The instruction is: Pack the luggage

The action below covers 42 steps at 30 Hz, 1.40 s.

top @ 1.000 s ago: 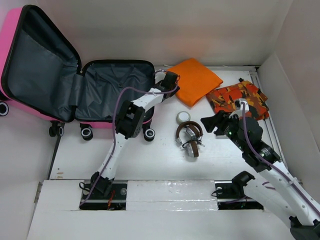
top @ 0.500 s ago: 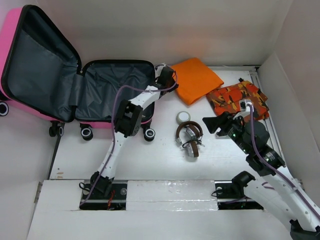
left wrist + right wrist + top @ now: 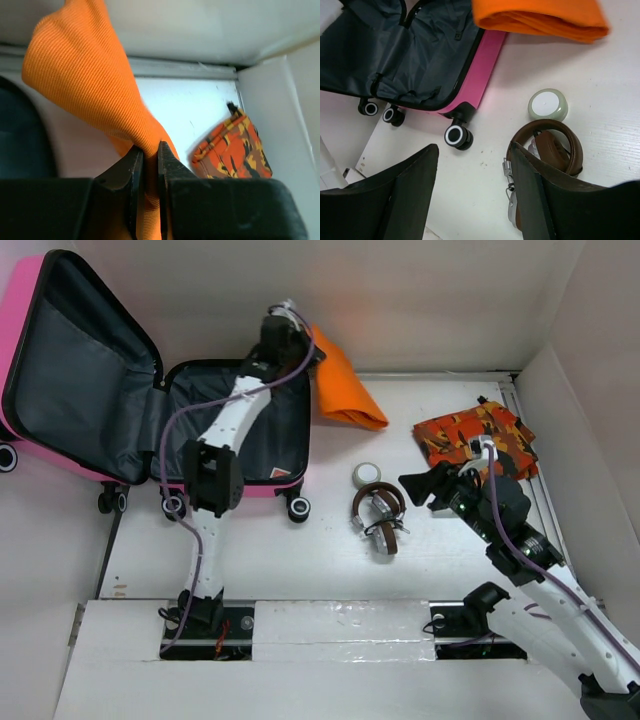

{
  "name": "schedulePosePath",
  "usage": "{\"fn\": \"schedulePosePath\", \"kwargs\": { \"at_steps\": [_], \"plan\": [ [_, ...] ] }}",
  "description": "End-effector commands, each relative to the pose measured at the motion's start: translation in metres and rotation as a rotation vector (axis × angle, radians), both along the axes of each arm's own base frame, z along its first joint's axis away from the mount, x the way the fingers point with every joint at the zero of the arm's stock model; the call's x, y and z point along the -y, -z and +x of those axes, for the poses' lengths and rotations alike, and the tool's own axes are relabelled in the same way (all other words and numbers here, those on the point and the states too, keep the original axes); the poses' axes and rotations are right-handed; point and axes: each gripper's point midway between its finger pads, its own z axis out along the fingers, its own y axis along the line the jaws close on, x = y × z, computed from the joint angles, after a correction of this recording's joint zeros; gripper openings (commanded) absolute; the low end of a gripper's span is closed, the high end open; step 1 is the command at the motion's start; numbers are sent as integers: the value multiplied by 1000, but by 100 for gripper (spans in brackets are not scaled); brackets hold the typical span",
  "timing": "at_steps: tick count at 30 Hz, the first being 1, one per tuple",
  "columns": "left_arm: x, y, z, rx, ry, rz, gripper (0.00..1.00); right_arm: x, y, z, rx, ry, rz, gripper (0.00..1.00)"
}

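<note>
The hot-pink luggage [image 3: 283,483] lies open at the left, its dark grey lining up and its lid leaning against the wall. It also shows in the right wrist view [image 3: 485,60]. My left gripper [image 3: 288,337] is shut on a folded orange cloth [image 3: 340,390] and holds it in the air at the far right corner of the luggage. The cloth hangs down to the right. In the left wrist view the fingers pinch a fold of the orange cloth [image 3: 85,75] at my left gripper [image 3: 148,150]. My right gripper [image 3: 420,485] is open and empty above the table beside brown headphones [image 3: 380,512].
A round pale-green tin [image 3: 367,474] sits next to the headphones; both also show in the right wrist view, the tin [image 3: 548,105] above the headphones [image 3: 550,150]. An orange camouflage cloth [image 3: 475,437] lies at the far right by the side wall, and also shows in the left wrist view [image 3: 235,150].
My left gripper has lifted the orange cloth off the table and carried it up and left to the luggage's far corner. The right gripper has barely moved.
</note>
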Motion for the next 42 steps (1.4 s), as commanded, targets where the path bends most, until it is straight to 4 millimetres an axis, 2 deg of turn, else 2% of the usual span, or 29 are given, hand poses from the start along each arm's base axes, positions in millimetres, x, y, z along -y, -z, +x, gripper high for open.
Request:
{"fn": "schedulePosePath", "kwargs": {
  "at_steps": [1,2,3,4,5,6,7,8,9,10,11,13,14,15,16,18,20,22,23,28,29,30,32,33,36,37,40,41,42],
  "plan": [
    [-71,-111,-2,211,-46,-55,0,-4,-41,-3,113,-27,55,65],
    [-96,-126,-5,233,-48,-66,0,-4,-41,-3,113,-27,55,65],
    [-108,-127,-7,223,-64,-73,0,-4,-41,-3,113,-27,55,65],
    [-122,-115,-7,204,-80,-68,0,-6,-37,-4,105,-36,51,65],
    [-135,-117,-9,207,-100,-67,0,-5,-39,-6,112,-36,56,65],
    [-159,-129,-15,228,-137,-57,0,-5,-39,-6,112,-36,56,65],
    [-173,-111,-16,188,-161,-48,0,-5,-35,-5,105,-36,51,65],
    [-184,-107,-19,174,-172,-47,0,-4,-37,-7,112,-36,56,65],
    [-209,-110,-22,183,-212,-33,0,-3,-37,-6,113,-26,55,65],
    [-221,-104,-23,169,-233,-29,0,-3,-34,-6,102,-26,48,65],
    [-233,-75,-26,104,-256,-22,0,-2,-36,-8,110,-25,53,65],
    [-271,-57,-32,71,-341,1,0,1,-37,-8,111,-13,52,65],
    [-283,-23,-36,4,-368,9,0,1,-37,-8,111,-13,52,65],
    [-291,-15,-42,-16,-385,10,0,2,-31,-6,101,-3,45,65],
    [-312,-7,-45,-25,-434,16,0,3,-33,-8,108,-3,50,65],
    [-326,28,-53,-92,-471,24,0,3,-27,-7,98,-3,43,65],
    [-348,44,-57,-123,-552,50,0,3,-20,-7,83,-3,33,65],
    [-356,55,-62,-151,-583,93,0,4,-14,-7,68,6,23,65],
    [-371,69,-67,-195,-639,135,0,7,-13,-7,67,17,21,65],
    [-402,92,-82,-345,-805,232,0,12,-9,-6,60,43,13,67],
    [-408,91,-85,-359,-841,242,0,12,-9,-6,60,43,13,67],
    [-417,78,-88,-334,-907,246,0,13,-9,-5,61,52,12,67],
    [-421,66,-97,-310,-957,233,22,12,-7,-4,53,52,7,67],
    [-414,38,-99,-244,-958,207,32,14,-7,-3,54,61,6,69],
    [-397,-6,-100,-122,-965,167,62,11,-3,5,31,74,0,69],
    [-381,-32,-103,-54,-969,165,66,12,0,7,23,83,-7,69],
    [-351,-75,-106,68,-936,160,79,14,0,17,4,127,-13,69],
    [-316,-92,-105,112,-862,153,79,22,-1,24,1,191,-10,69],
    [-295,-110,-107,154,-826,145,77,25,1,30,-12,226,-15,69]
  ]
}}
